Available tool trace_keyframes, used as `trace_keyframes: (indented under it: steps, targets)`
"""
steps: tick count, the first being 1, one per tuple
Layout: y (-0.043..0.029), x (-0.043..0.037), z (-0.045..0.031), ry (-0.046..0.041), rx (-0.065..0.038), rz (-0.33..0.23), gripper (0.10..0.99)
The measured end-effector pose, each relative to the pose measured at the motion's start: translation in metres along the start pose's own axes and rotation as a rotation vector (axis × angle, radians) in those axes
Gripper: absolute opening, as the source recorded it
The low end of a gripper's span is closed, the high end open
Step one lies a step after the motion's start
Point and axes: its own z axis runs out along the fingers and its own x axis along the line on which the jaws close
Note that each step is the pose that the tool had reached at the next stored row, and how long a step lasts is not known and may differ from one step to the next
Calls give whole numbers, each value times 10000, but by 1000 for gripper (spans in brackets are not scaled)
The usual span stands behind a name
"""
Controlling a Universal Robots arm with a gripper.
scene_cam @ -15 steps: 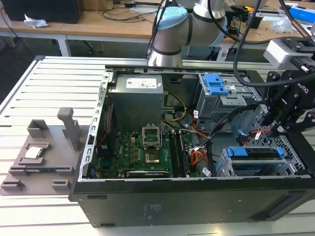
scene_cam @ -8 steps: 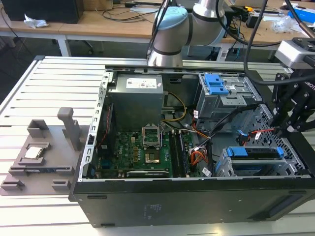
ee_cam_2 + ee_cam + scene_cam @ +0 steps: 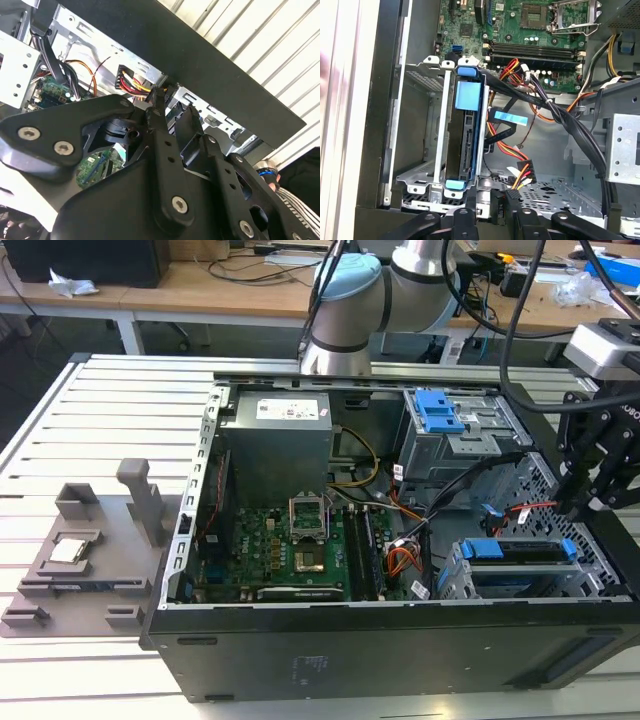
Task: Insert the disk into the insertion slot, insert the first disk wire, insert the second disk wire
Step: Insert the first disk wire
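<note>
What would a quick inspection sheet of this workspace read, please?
Surface: slatted metal table carrying an open computer case.
Job's things: disk sits inside the insertion slot.
Clutter: grey fixture plate beside the case, on the exterior view's left.
Grippers: gripper hangs above the case at the exterior view's right.
Cables: red, yellow and black wire bundle, its black plug apart from the disk.
Surroundings: wooden benches behind the table.
</note>
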Motion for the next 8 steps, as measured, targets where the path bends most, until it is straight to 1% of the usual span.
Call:
trace_keyframes:
  steps: [2,3,8]
  targets:
    - [0,0,-2,9,0,0,216]
    - [0,0,-1,9,-1,1,169]
    - [0,-1,0,17,-1,1,169]
